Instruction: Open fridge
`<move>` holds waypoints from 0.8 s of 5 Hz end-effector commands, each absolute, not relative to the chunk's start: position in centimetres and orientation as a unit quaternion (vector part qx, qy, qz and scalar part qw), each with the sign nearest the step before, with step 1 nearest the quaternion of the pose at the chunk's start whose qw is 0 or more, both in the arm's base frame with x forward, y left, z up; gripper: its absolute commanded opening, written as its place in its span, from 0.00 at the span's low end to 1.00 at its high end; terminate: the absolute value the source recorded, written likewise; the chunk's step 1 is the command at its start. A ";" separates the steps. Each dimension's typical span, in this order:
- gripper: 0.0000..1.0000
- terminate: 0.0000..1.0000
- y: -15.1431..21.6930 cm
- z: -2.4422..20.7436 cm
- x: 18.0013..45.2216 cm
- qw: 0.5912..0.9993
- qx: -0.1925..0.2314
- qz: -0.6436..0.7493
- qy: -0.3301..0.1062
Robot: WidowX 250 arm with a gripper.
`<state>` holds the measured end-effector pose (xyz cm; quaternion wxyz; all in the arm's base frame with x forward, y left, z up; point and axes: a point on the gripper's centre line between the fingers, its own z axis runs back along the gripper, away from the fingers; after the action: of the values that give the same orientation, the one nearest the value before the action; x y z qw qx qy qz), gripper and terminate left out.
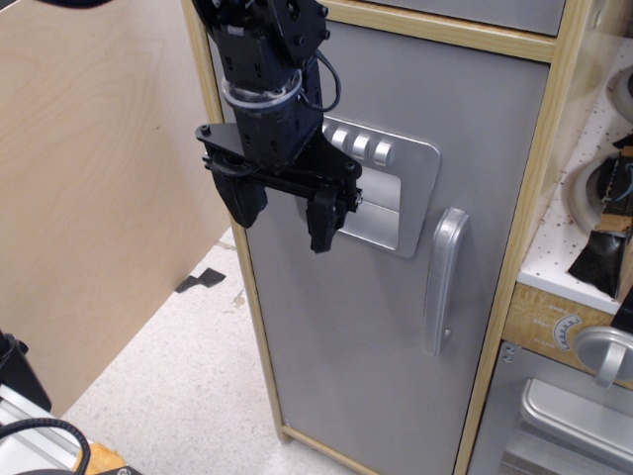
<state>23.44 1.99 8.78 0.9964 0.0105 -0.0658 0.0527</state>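
The fridge (356,327) is a tall toy cabinet with a light wood frame and a flat grey door. The door looks shut against the frame. A silver vertical handle (444,280) sits at the door's right side. A silver dispenser panel (391,203) with round buttons (362,146) is at upper middle. My black gripper (287,216) hangs in front of the door's upper left, fingers pointing down and spread apart, holding nothing. It is left of the handle and partly covers the panel.
A plywood wall (89,178) stands at the left. A silver oven door (564,426) with a round knob (605,356) is at the lower right. A white speckled stovetop (584,237) with round burners is at the right. The speckled floor (168,386) lies below.
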 end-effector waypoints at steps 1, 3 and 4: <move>1.00 0.00 2.0 8.8 23.4 0.996 0.011 0.053 -0.066; 1.00 0.00 -1.2 7.1 26.9 0.997 0.001 0.037 -0.069; 1.00 0.00 -3.0 5.4 29.0 0.994 -0.003 0.025 -0.108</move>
<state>28.27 -3.07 3.85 0.9961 -0.0018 -0.0858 0.0222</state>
